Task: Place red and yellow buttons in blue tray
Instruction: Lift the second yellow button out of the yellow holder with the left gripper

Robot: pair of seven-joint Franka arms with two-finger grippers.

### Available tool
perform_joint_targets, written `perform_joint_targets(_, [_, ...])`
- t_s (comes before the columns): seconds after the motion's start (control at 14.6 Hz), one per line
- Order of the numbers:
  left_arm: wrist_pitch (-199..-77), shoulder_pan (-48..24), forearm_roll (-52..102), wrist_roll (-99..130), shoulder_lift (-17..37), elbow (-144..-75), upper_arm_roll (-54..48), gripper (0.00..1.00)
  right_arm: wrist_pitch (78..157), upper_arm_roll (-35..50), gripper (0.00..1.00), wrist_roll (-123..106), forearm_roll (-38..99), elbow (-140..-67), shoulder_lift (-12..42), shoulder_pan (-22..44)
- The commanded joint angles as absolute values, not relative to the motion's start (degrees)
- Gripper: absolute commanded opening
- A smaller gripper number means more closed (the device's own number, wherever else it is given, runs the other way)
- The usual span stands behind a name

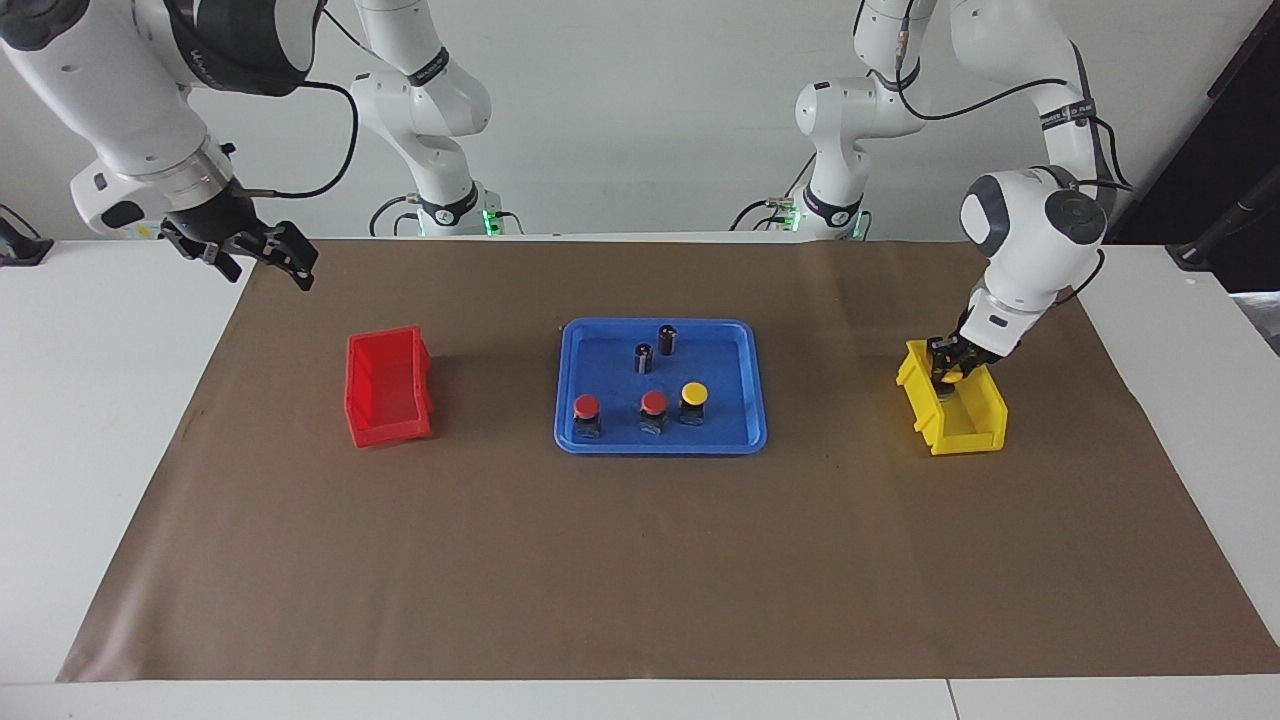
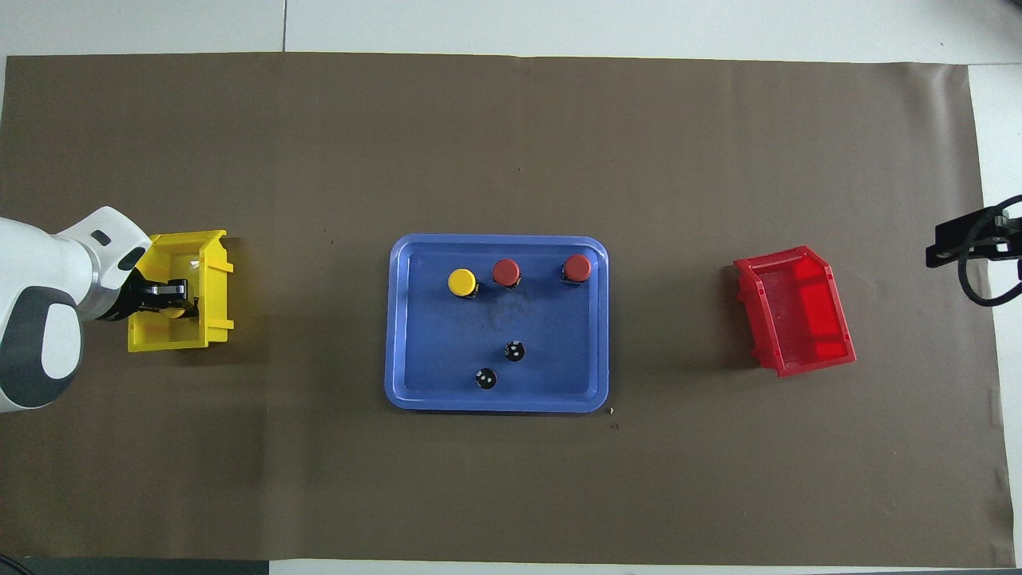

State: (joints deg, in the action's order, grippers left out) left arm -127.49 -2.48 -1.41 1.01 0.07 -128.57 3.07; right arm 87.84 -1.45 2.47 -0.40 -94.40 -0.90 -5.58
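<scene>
Down inside the yellow bin (image 1: 955,410), at the left arm's end of the worktop (image 1: 90,400), you have the left gripper (image 1: 948,370) reaching in, and a yellow cap shows between its fingers, so the fourth button (image 2: 172,307) sits right at its tips; whether the fingers are clamped on it or only around it you cannot tell. Your other three buttons stand upright in the blue tray (image 1: 750,400), which lies mid-worktop on the brown mat (image 1: 640,560): the yellow button (image 1: 693,400), the middle red button (image 1: 653,410) just beside it, and the outer red button (image 1: 587,414) toward the right arm's end, all in a row along the tray's edge farther from the robots. Two dark cylinders (image 1: 655,350) stand in the same tray, nearer to the robots than that row. Your left arm bends down steeply over the bin, gripper pointing straight down into it. The red bin (image 1: 388,388) sits toward the right arm's end, well apart from the tray. Your right gripper (image 1: 262,255) waits raised near the middle of the mat's edge at that end, fingers apart and holding nothing
</scene>
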Motion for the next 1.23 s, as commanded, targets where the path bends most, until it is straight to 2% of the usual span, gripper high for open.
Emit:
perform_joint_targets(0.0, [-128.3, -2.1, -2.6, 1.1, -1.1, -129.5, 3.3, 0.05, 88.1, -1.1, 1.00, 1.1, -0.9, -96.0, -2.3, -6.0])
perform_joint_targets(0.07, [-126.8, -1.2, -2.6, 1.1, -0.7, -127.3, 3.3, 0.03, 88.1, -1.0, 1.00, 1.1, -0.9, -96.0, -2.3, -6.0])
perform_joint_targets(0.21, [-117.4, -0.3, -2.3, -0.3, 1.2, -118.7, 3.1, 0.02, 88.1, -0.7, 1.00, 1.1, -0.9, -96.0, -2.3, -6.0])
perform_joint_targets(0.34, [-106.2, -1.5, -1.4, 0.1, 3.1, -107.9, 2.7, 0.01, 88.1, -0.5, 1.00, 1.1, -0.8, -96.0, -2.3, -5.9])
perform_joint_targets(0.41, [-102.6, -3.3, 0.2, 0.5, 3.3, -105.1, 2.7, 0.01, 88.1, -0.5, 1.00, 1.1, -0.8, -96.0, -2.3, -5.9])
perform_joint_targets(0.62, [-98.2, -8.0, 2.9, 7.5, 2.7, -102.0, 2.4, 0.01, 88.1, -0.5, 1.00, 1.1, -0.7, -96.0, -2.3, -5.9])
perform_joint_targets(0.89, [-101.3, -18.5, 5.7, 14.9, 3.6, -100.7, 2.4, 0.01, 88.1, -0.5, 1.00, 1.1, -0.7, -96.0, -2.3, -5.9])
perform_joint_targets(1.16, [-108.2, -26.0, 6.9, 20.2, 9.0, -100.5, 2.4, 0.01, 88.1, -0.5, 1.00, 1.1, -0.7, -96.1, -2.3, -5.9])
